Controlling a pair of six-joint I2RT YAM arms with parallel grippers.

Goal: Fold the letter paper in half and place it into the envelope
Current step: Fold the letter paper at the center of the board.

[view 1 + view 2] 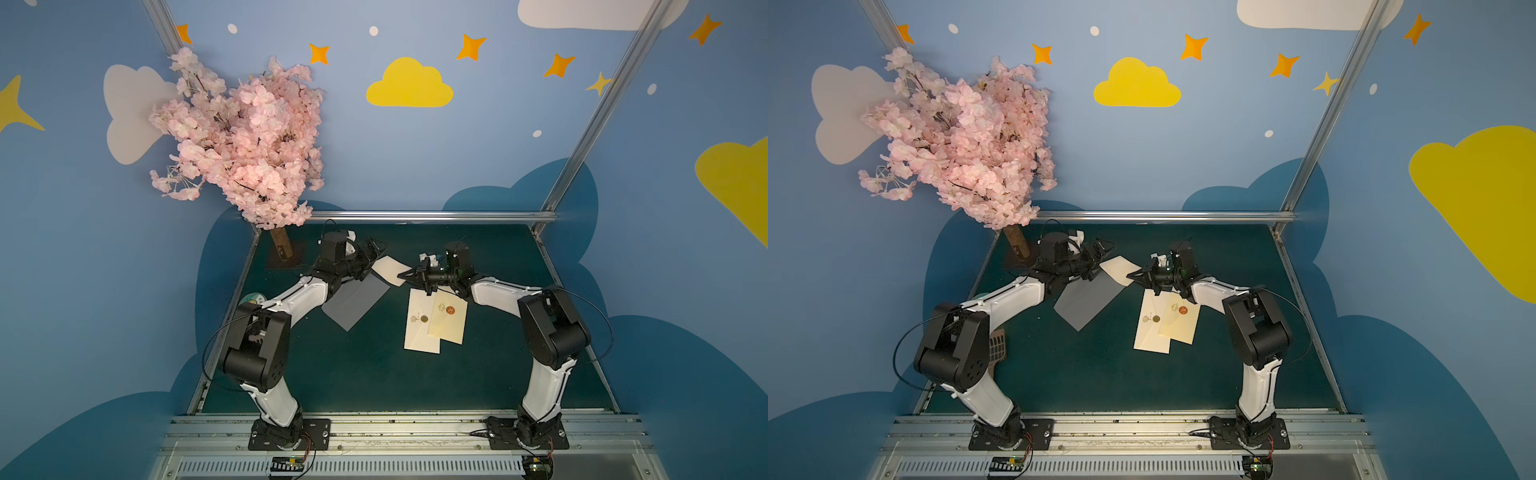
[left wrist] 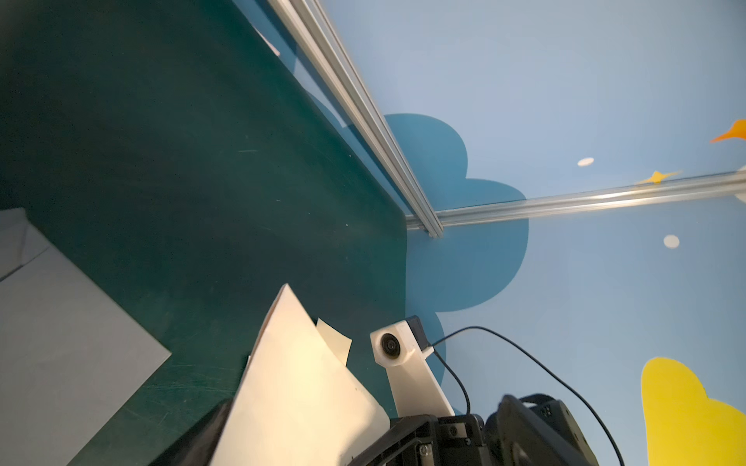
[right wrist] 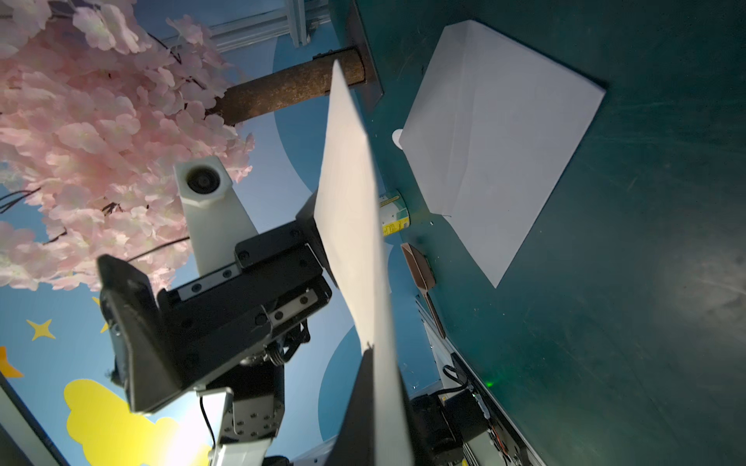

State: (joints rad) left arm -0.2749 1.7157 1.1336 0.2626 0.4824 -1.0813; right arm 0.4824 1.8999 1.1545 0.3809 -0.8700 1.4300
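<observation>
Your folded letter paper [image 1: 388, 269] aloft between both arms, right gripper [image 1: 402, 275] clamped on one edge, left gripper [image 1: 371, 259] jaws apparently parted, contact unclear, grey envelope [image 1: 355, 305] partly hidden under left arm, table [image 1: 357, 374] bare nearer the bases.

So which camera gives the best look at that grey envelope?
The right wrist view: the whole grey envelope lies uncovered, creases visible. In both top views the left arm hides one corner; the left wrist view catches only part.

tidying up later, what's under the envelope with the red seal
The red-seal envelope overlaps one edge of a paler envelope with two small seals. Anything else beneath it is covered.
</observation>
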